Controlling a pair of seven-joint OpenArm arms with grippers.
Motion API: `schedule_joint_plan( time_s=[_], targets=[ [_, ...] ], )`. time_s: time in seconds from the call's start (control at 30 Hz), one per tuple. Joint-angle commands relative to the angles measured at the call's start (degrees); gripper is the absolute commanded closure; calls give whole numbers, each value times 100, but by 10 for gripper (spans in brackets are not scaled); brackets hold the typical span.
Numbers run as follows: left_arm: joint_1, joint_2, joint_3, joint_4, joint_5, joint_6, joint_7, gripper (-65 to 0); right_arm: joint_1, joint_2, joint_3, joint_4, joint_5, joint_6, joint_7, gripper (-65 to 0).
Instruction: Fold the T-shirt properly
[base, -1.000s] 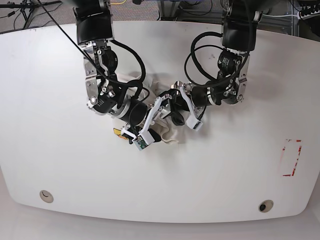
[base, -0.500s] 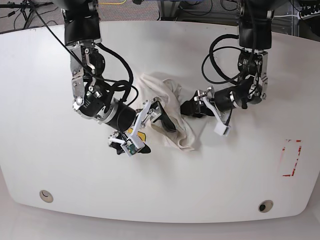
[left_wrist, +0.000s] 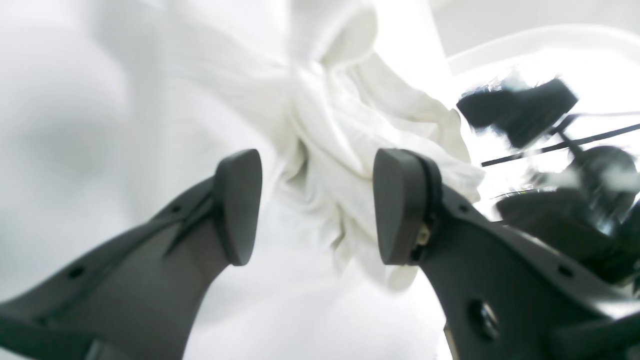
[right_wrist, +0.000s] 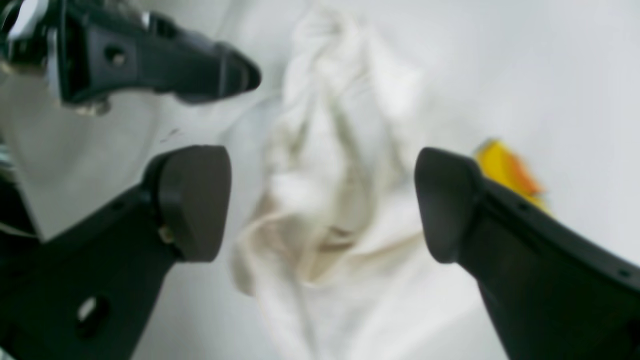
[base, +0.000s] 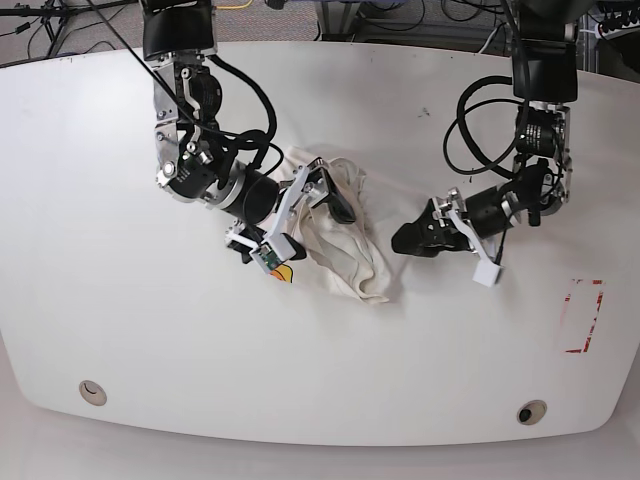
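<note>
Both arms have drawn apart since the earlier base frames: the left gripper (base: 418, 238) has backed toward the right of the frame and off the cloth, while the right gripper (base: 300, 215) has shifted up and sits over the cloth's left edge.

T-shirt (base: 345, 245): lies bunched in a long rumpled heap at the centre of the white worktop (base: 120, 330), running from upper left to lower right. Not spread, no fold made. A bit of yellow-orange print (base: 285, 273) peeks out at its lower left edge, just under the right gripper.

Jaws, left: spread, nothing between them; left wrist view shows the heap (left_wrist: 350, 150) beyond the open gap, apart from the pads. Jaws, right: spread wide, empty; right wrist view shows crumpled cloth (right_wrist: 330, 165) below the gap and the print (right_wrist: 505, 170) beside the right-hand pad.

Handling, judged: light, limp cotton, no stiffness; it will drape and drag, and layers may come up together if pinched in the thick of the heap. Not fragile, not slippery. Best hold looks like a single outer edge, hem or shoulder seam, one per arm, at opposite ends, so the cloth can be pulled flat before folding. Hem and collar cannot be told apart in these views.
</note>
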Motion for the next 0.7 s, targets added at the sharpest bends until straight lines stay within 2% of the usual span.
schedule_joint_plan(
  time_s=[0.0, 0.03, 0.27, 0.5, 0.67],
  targets=[
    [-107, -370, -170, 107, -289, -51, -109, -333, -20, 6, 22, 99, 81, 59, 204, -547],
    [-98, -546, -320, 116, -350, -51, -91, -333, -108, 6, 22, 90, 72, 59, 204, -547],
    [218, -1056, -1164, 116, -385, -60, -74, -333, -328, 33, 22, 81, 37, 59, 204, -547],
    [455, -1452, -1673, 116, -394, -77, -74, -333, -398, -29, -40, -15, 81, 59, 204, -547],
    [596, -1566, -1841, 116, -394, -473, -74, -333, -319, -372, -356, -112, 28, 15, 204, -547]
  ],
)
